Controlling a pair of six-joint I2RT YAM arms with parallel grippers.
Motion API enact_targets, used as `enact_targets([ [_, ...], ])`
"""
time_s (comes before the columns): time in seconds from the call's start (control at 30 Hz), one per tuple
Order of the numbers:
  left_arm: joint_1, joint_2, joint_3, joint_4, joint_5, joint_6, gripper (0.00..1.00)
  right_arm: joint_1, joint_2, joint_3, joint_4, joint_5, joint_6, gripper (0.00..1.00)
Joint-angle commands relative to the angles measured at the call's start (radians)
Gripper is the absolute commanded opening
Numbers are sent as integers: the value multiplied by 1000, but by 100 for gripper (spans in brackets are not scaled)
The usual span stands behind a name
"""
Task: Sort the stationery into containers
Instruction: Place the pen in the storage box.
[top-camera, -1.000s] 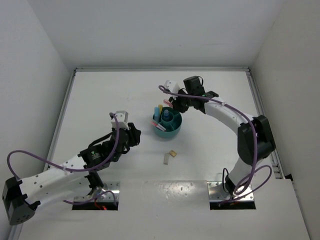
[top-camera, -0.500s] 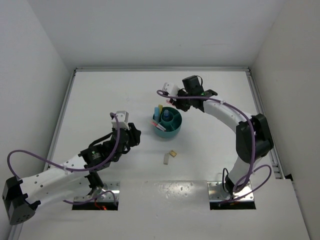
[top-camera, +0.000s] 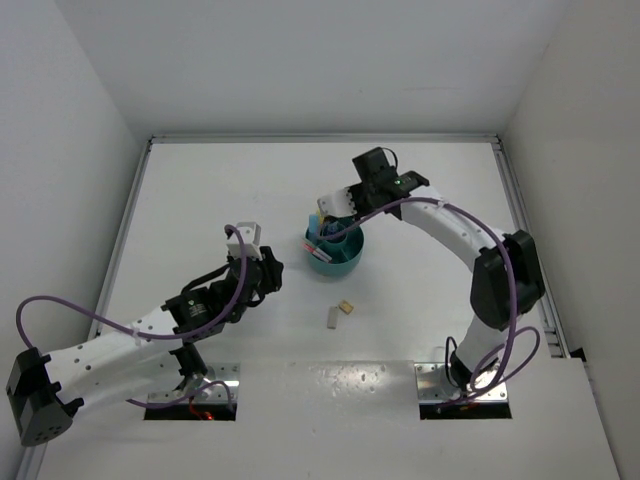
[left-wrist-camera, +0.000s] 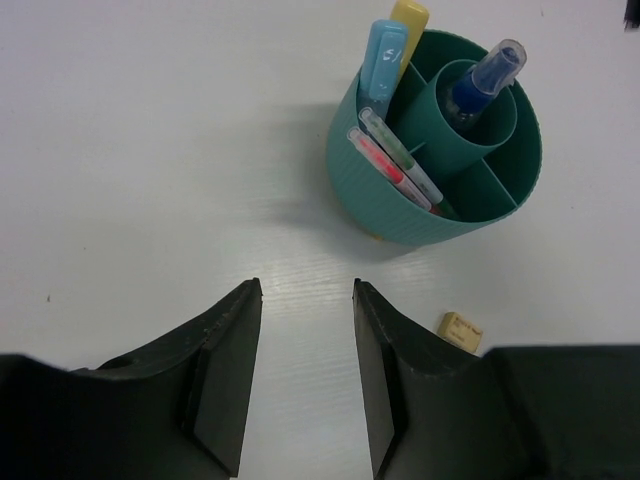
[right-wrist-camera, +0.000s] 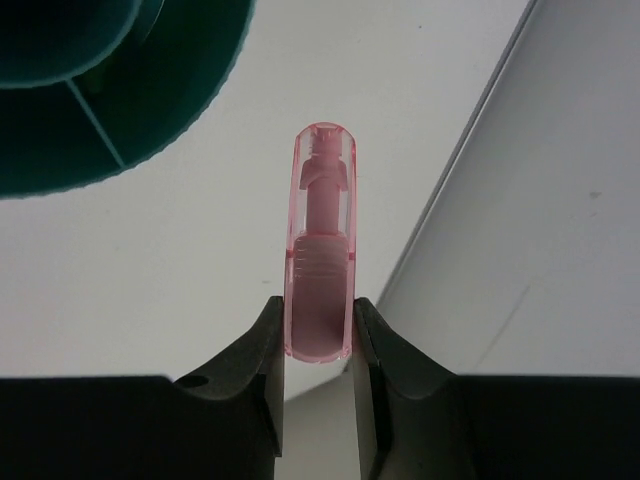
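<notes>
Right wrist, pink marker (right-wrist-camera: 320, 240) pinched in right end effector (right-wrist-camera: 318, 325)

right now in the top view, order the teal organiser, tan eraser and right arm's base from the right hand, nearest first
1. teal organiser, just beside the right hand
2. tan eraser, mid-table
3. right arm's base, near edge, right side

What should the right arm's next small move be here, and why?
Probably shift the right gripper sideways until the pink marker it grips hangs over an open compartment of the teal organiser. In the wrist view the marker appears outside the rim, not above a compartment.
</notes>
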Motion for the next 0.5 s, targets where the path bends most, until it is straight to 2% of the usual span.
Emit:
enact_targets([
  [0.0, 11, -12, 36, 11, -15, 9, 47, 27, -39, -32, 11, 105, -261, 9],
  [0.27, 11, -12, 46, 10, -15, 9, 47, 100, -67, -81, 40, 143, -402, 9],
  [0.47, 11, -12, 46, 10, -15, 9, 47, 154, -13, -69, 36, 203, -413, 9],
])
